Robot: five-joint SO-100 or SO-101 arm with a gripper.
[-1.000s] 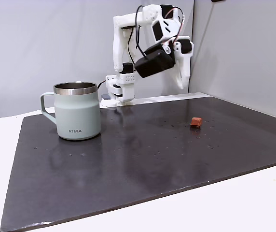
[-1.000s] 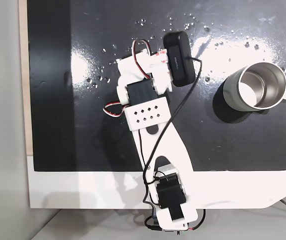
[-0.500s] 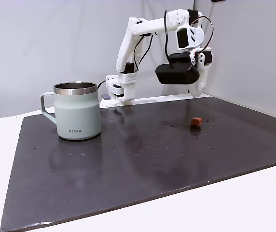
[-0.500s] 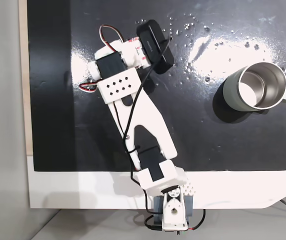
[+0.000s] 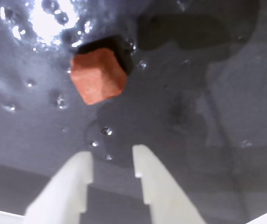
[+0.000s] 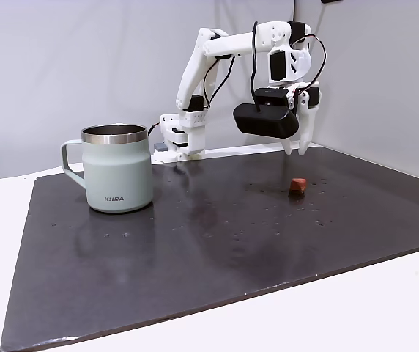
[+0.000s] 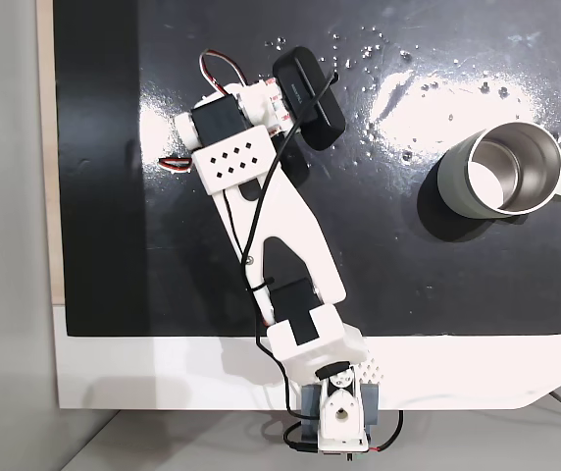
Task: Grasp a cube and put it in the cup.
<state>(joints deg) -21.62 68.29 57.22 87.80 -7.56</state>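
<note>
White arm stretched fwd, hand (image 5: 111, 165) part open, empty, above cube (image 5: 98, 76), apart.

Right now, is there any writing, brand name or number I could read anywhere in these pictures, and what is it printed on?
"KIIRA" or similar: small dark lettering low on the side of the cup in a fixed view; too small to be sure of each letter.
Red "3M" is on the tape at the arm's wrist; the cube and the dark mat bear no writing that can be read.
</note>
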